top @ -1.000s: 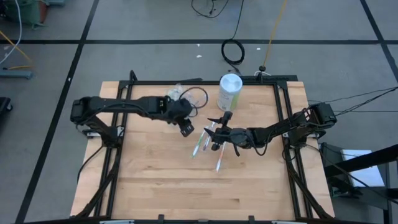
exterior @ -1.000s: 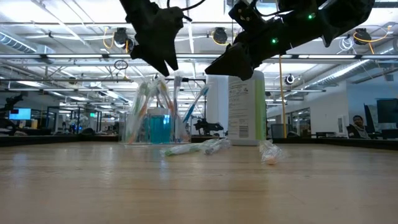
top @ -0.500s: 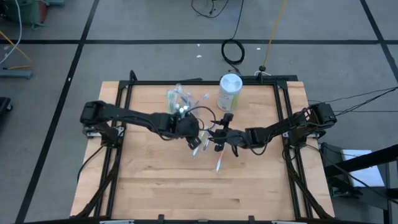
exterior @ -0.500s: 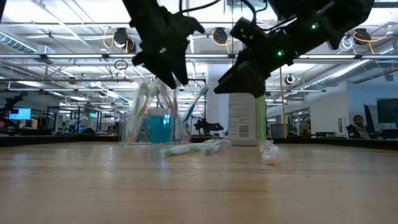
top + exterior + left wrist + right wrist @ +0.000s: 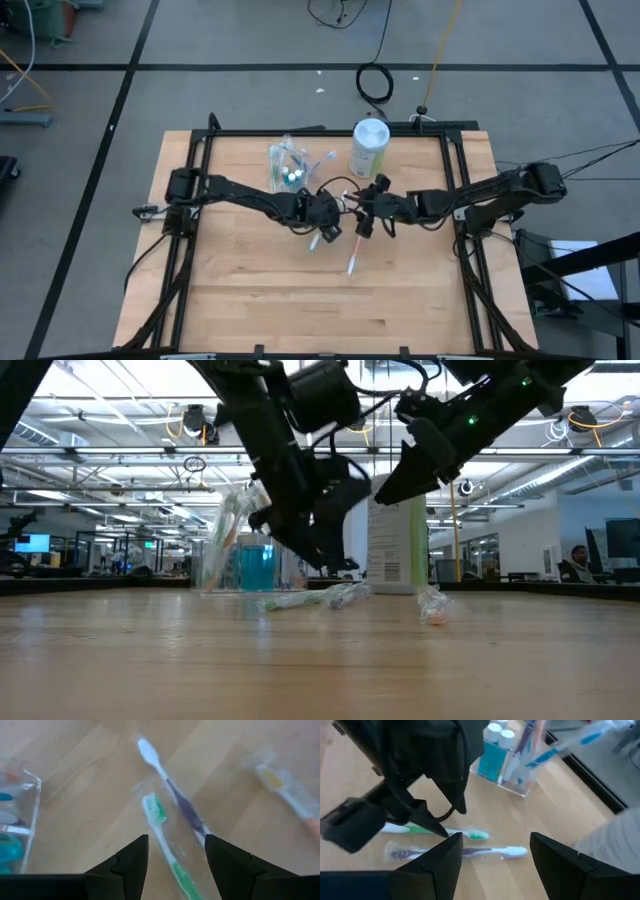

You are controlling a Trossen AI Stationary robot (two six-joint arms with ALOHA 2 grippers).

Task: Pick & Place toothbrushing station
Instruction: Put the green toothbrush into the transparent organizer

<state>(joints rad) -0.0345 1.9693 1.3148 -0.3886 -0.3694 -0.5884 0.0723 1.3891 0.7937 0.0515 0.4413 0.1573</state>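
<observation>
High view shows the left gripper (image 5: pixel 327 233) low over the table (image 5: pixel 250 300), fingers spread above a green toothbrush (image 5: pixel 162 835) and a purple toothbrush (image 5: pixel 172 795) lying flat, holding nothing. Right gripper (image 5: pixel 364 224) hangs just beside it, also spread and empty. The toothbrushing station (image 5: pixel 287 167) stands upright behind them, near the pale-green canister (image 5: pixel 368 148).

clear cup (image 5: pixel 15 820) cut off by the frame edge in the left wrist view, only one corner showing. green toothbrush (image 5: pixel 165 845) handle runs out of that frame between the fingers (image 5: pixel 127 865). wrapped brush (image 5: pixel 287 795) there is blurred; colours unclear. in the right wrist view, the left arm (image 5: pixel 405 775) hides part of the green brush. low view: left arm blocks part of the cup. canister (image 5: pixel 615 845) cropped, blurred.
</observation>
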